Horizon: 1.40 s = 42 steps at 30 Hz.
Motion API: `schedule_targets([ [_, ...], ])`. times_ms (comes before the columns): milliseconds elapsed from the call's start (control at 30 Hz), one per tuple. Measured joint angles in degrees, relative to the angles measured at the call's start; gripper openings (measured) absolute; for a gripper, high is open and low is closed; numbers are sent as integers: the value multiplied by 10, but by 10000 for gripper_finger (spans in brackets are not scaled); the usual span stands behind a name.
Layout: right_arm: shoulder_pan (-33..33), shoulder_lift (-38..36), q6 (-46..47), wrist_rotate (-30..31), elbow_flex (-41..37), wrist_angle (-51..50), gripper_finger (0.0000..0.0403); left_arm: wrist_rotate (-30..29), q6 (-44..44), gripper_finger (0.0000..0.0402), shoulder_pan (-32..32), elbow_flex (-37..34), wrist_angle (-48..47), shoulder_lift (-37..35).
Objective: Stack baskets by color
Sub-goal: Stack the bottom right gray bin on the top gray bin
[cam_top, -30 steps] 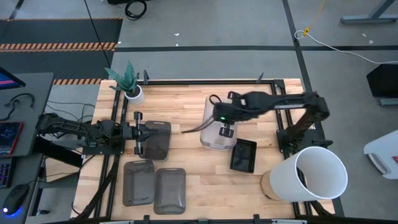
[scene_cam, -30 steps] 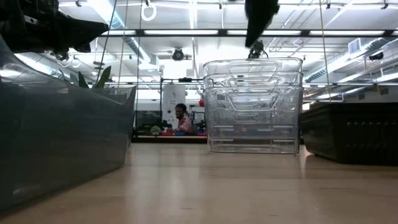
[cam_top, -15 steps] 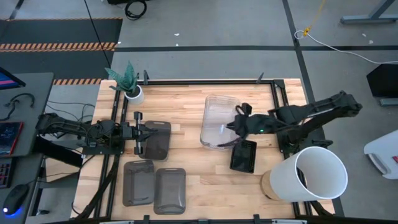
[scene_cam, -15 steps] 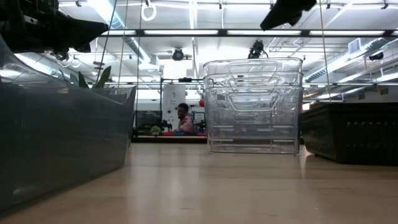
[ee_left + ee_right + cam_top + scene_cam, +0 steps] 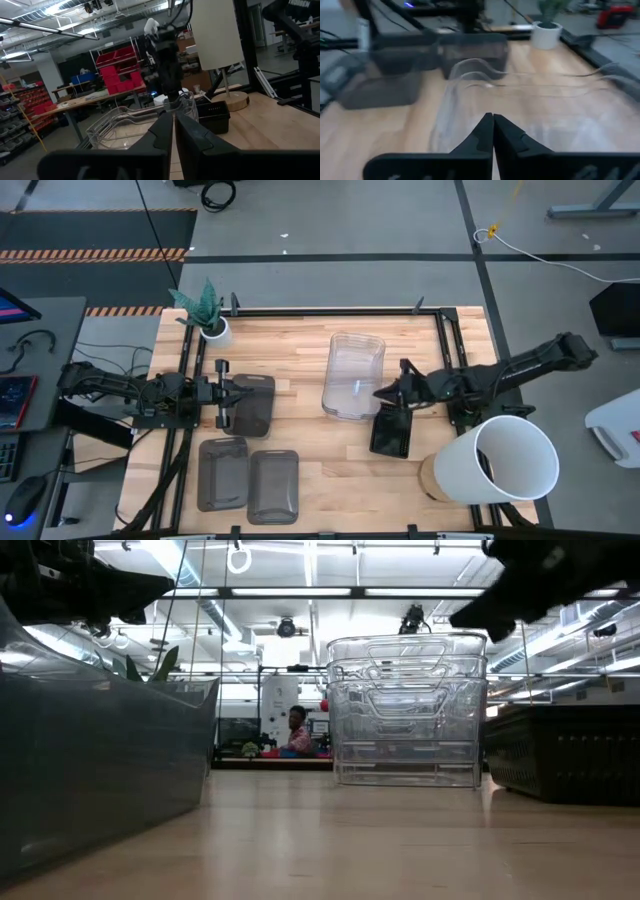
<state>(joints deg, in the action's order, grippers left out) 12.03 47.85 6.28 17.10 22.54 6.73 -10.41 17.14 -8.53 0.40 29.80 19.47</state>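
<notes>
A: Clear plastic, item 1: the clear baskets [image 5: 353,377], nested in 1 stack, upright near the middle of your tabletop [image 5: 300,345]. The low view shows several rims [image 5: 406,643] one above another; I cannot count them for certain.

B: And the dark ones you have listed?

A: Item 2: smoky grey basket [image 5: 252,404] at your left side, with the left pincer [image 5: 222,402] at its near end, fingers [image 5: 165,131] pressed together. Whether they nip the rim I cannot tell. Items 3 and 4: 2 more grey baskets [image 5: 223,472] and [image 5: 273,486], side by side along the front edge, just apart from each other and from item 2.

B: The black one?

A: Item 5: black perforated basket [image 5: 392,432], just right of the clear stack, near its front corner. Your right pincer [image 5: 381,392] hangs between the 2, above the gap, fingers [image 5: 485,134] together and gripping nothing.

B: Anything else on the tabletop?

A: Item 6: white-shaded lamp [image 5: 498,460], standing upright at the front right corner, on a round wooden base. Item 7: small white plant pot [image 5: 214,330] with a green plant, at the rear left corner. A person [image 5: 296,732] shows in the room beyond, in the low view.
</notes>
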Motion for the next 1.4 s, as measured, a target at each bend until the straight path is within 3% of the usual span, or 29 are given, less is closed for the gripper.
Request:
schedule_targets([
  [267, 0, -62, 2, -20, -136, 143, 7, 0, 0, 34, 0, 0, 0, 0],
  [567, 0, -155, -7, -22, -221, 208, 6, 0, 0, 26, 0, 0, 0, 0],
  [1100, 54, -333, 16, -36, -222, 45, 6, 0, 0, 31, 0, 0, 0, 0],
  [1400, 90, -478, 15, 29, -182, -144, 6, 0, 0, 35, 0, 0, 0, 0],
])
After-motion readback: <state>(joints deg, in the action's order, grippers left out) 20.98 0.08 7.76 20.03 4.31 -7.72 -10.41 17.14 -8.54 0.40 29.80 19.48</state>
